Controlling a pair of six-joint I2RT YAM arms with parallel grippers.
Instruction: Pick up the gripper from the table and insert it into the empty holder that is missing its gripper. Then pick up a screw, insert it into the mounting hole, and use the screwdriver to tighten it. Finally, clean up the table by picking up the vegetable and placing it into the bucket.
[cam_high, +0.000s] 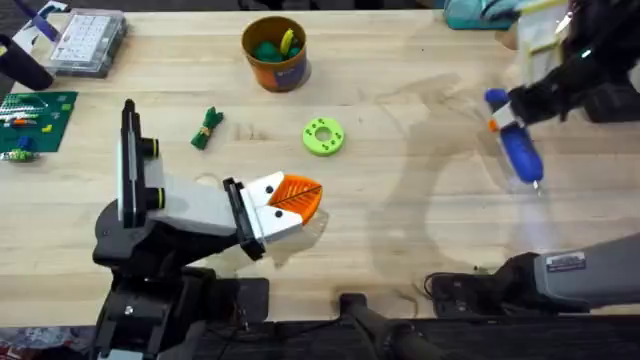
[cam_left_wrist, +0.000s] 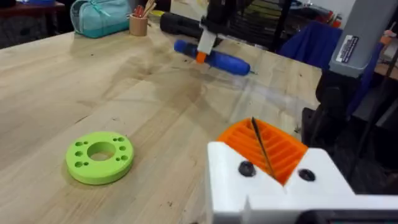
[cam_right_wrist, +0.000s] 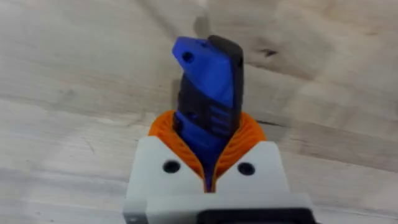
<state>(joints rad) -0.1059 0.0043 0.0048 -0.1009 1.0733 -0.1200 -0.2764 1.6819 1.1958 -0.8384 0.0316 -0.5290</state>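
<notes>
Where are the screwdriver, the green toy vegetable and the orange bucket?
screwdriver (cam_high: 520, 152): overhead view, on its blue body.
vegetable (cam_high: 208, 129): overhead view, on its pinched middle.
bucket (cam_high: 281, 72): overhead view, on its orange side wall.

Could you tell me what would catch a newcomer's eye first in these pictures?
Probably the blue screwdriver, held above the table's right side by the right gripper. Next, the left gripper with its shut orange pads near the middle, then the bright green ring-shaped disc just beyond it.
</notes>
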